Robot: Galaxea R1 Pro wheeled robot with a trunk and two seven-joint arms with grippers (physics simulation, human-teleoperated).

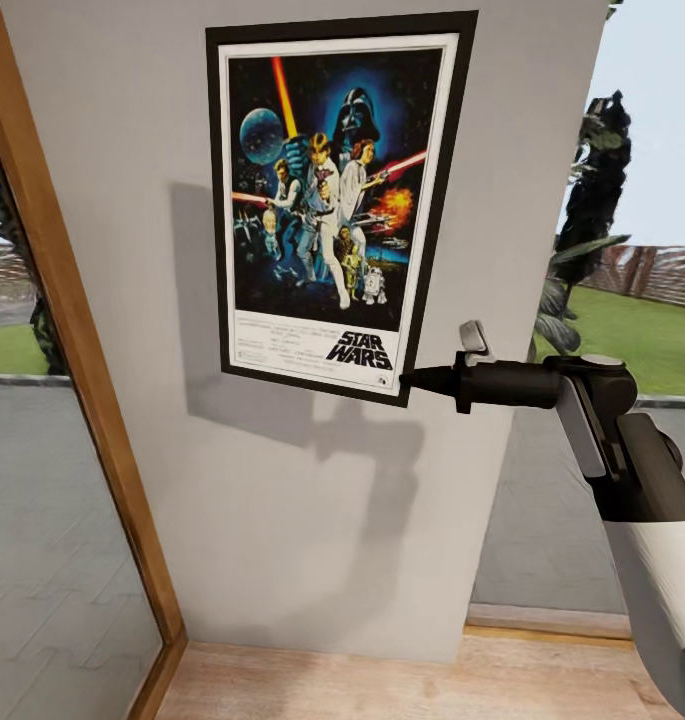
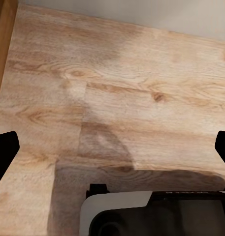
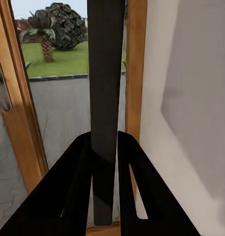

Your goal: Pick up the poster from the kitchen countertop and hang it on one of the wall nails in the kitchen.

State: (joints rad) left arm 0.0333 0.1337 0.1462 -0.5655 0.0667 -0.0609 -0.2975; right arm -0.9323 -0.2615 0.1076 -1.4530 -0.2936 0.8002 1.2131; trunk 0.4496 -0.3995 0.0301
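Right fingers (image 1: 407, 380) clamp the poster (image 1: 337, 195) by its lower corner in front of the wall (image 1: 312, 520); nail hidden; left fingers (image 2: 6, 152) spread wide

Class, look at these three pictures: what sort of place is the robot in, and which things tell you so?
Probably a room inside a house, beside glazed openings onto a garden: a plain grey wall, a wood plank floor, a wood-framed window with lawn outside. The right gripper holds a poster in front of the wall.

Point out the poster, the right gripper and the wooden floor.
poster (image 1: 334, 190), head view, middle of the artwork.
right gripper (image 1: 414, 380), head view, fingertips at the frame's lower right corner.
wooden floor (image 2: 117, 98), left wrist view, bare planks.
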